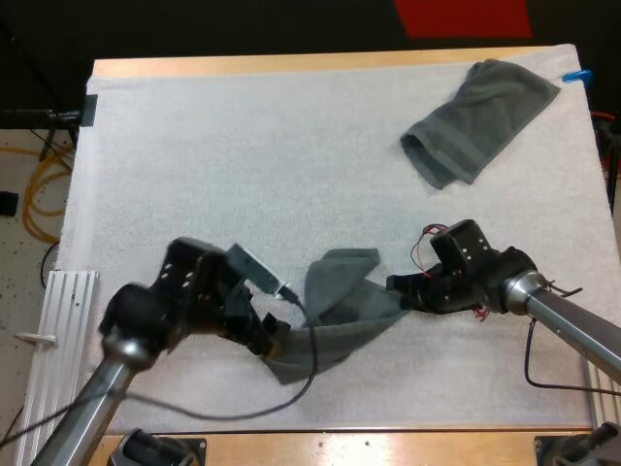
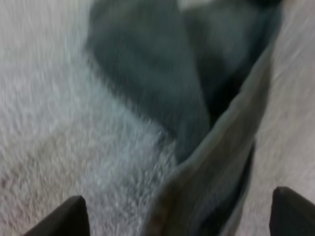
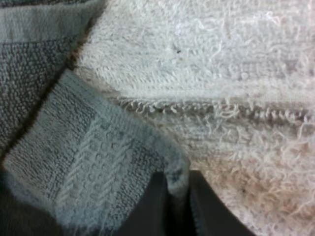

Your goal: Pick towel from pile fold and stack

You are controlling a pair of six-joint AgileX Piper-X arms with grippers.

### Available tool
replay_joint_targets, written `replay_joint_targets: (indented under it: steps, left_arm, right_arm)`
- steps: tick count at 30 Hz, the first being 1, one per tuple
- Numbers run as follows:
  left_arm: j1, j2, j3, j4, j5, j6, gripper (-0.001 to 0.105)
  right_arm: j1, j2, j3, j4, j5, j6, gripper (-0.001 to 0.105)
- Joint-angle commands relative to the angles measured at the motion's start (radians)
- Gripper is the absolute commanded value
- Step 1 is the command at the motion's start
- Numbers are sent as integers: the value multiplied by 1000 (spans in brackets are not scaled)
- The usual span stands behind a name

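right gripper (image 1: 396,287) is clamped on a corner of the towel (image 1: 340,306). in its wrist view the two black fingers (image 3: 152,209) sit close together with the hemmed corner squeezed between them, just above the mat. left gripper (image 1: 270,342) is at the other end of the same towel, in the lower middle of the high view. in the left wrist view its fingers stand wide apart, and a raised edge of the towel runs up between them, clear of both, so this gripper holds nothing.

wooden table (image 1: 291,64) shows as a strip along the top and bottom of the high view. white mat (image 1: 194,175) covers nearly all of it. the towel, dark grey-green, lies slantwise between my two grippers in the lower centre of the frame, bunched into a loose fold with one flap pointing up toward the middle. second towel (image 1: 480,121), the same colour, lies folded in the upper right of the mat. it is well apart from the first towel, and its far end reaches close to the mat's top right corner.
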Motion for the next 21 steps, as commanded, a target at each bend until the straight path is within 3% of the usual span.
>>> replay_joint_targets:
  steps: [1, 11, 21]
  left_arm:
    - [-3, 23, -1, 8, -14, -20, 71]
    - [-3, 214, -1, 96, -16, -41, 71]
    - [-3, 358, -1, 68, 24, -41, 69]
  right_arm:
    - [-1, -8, 0, 7, 7, -11, 0]
    - [-1, -8, 0, 7, 7, -19, 0]
    - [-1, -8, 0, 7, 7, -19, 0]
